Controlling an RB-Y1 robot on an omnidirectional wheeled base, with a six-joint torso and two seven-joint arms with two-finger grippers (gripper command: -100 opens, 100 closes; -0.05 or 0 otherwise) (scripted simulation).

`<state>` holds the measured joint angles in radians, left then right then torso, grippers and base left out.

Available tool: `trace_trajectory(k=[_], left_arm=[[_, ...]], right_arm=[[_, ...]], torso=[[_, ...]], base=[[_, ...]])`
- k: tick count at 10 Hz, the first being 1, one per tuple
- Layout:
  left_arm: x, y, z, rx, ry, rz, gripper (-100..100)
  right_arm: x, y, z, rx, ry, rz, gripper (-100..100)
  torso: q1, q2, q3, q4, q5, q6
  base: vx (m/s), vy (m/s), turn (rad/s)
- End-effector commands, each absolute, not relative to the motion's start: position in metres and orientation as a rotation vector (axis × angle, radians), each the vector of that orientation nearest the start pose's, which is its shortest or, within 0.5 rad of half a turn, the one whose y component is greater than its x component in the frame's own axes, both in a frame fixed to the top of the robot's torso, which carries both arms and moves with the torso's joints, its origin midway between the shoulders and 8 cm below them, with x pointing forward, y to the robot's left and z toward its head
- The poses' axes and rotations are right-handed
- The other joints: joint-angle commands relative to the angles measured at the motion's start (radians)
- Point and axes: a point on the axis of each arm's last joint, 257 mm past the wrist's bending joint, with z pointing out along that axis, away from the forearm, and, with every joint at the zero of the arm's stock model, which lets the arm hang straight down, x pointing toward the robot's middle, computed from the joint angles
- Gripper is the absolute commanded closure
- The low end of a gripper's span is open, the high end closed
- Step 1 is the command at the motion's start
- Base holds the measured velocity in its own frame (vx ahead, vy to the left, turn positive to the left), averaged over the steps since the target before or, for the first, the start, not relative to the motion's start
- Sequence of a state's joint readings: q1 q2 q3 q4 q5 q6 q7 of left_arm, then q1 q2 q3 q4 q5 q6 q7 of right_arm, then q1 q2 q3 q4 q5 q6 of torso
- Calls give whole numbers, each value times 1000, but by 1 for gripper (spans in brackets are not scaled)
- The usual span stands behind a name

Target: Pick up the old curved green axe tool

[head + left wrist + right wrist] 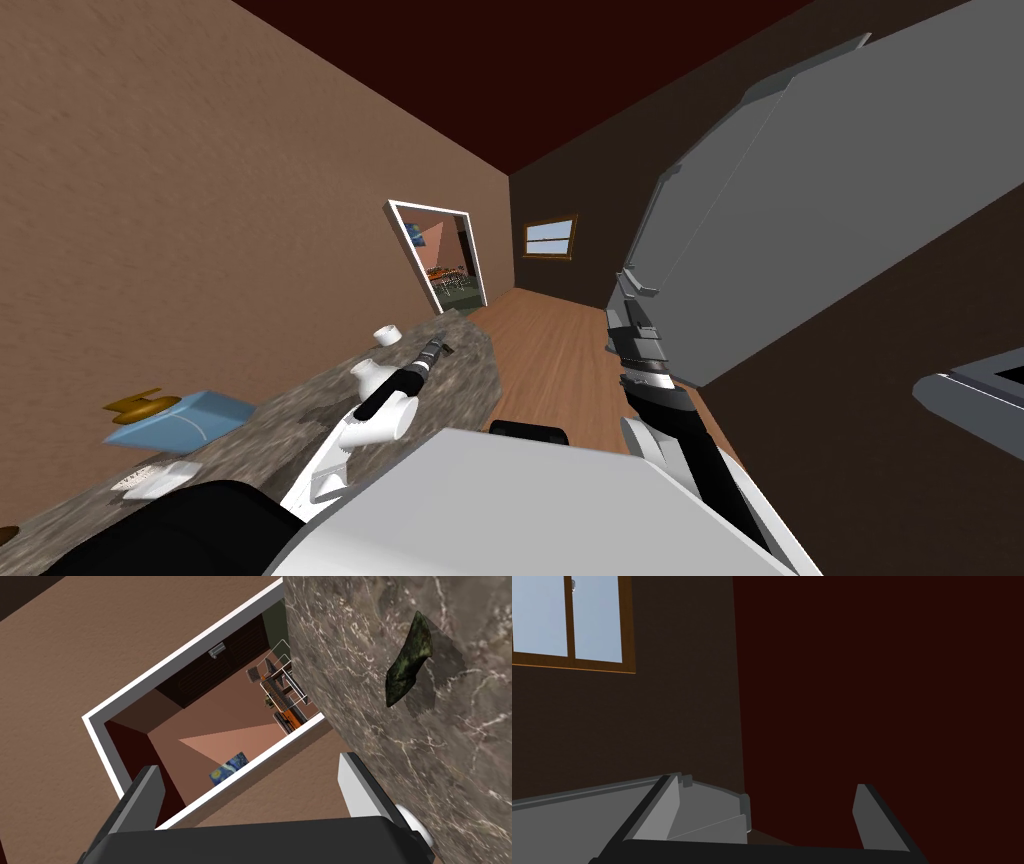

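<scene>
The left end effector (pixel 252 796) is spread wide, its two thin grey fingers (pixel 361 786) about a third of the view apart with nothing between them. Taking the fingers' own heading as twelve, the dark green, curved, worn-looking axe tool (pixel 409 661) lies ahead at about one o'clock, apart from both fingers and outside the gap. It rests flat on the mottled grey-brown stone surface (pixel 450 751), near that surface's end edge, with bare stone all round it. The edge itself runs just beside the nearer finger, so most of the gap hangs past the surface, over a brown wall and a white-framed doorway (pixel 100 726).

In the head view the left arm reaches toward eleven o'clock along the surface. A white cup (pixel 387 334) stands at about ten o'clock of the end effector, a white rounded vessel (pixel 370 378) just beside the forearm, and a flat light blue box (pixel 190 420) well back at eight o'clock. Brown wooden floor (pixel 550 370) lies open past the surface's end.

The right end effector (pixel 767 811), raised at one o'clock beside a tall grey cabinet (pixel 800 200), is also spread and empty.
</scene>
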<state>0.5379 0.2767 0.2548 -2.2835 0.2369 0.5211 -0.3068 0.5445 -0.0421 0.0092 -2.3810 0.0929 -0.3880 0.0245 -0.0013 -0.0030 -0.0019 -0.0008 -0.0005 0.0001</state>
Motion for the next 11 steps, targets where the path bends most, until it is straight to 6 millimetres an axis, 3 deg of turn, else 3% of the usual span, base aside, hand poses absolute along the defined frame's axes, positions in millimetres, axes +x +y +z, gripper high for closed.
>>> trace_trajectory(k=[1,11], left_arm=[[371,416,-201,-1190,1491,-552,-100],[348,445,-257,-1333,1696,-385,-100]], right_arm=[[342,-266,32,603,738,1198,0],[342,-266,32,603,738,1198,0]], torso=[[0,0,0,0,0,0],[2,1,1,0,0,0]], base=[[18,-15,-1],[33,-9,-25]])
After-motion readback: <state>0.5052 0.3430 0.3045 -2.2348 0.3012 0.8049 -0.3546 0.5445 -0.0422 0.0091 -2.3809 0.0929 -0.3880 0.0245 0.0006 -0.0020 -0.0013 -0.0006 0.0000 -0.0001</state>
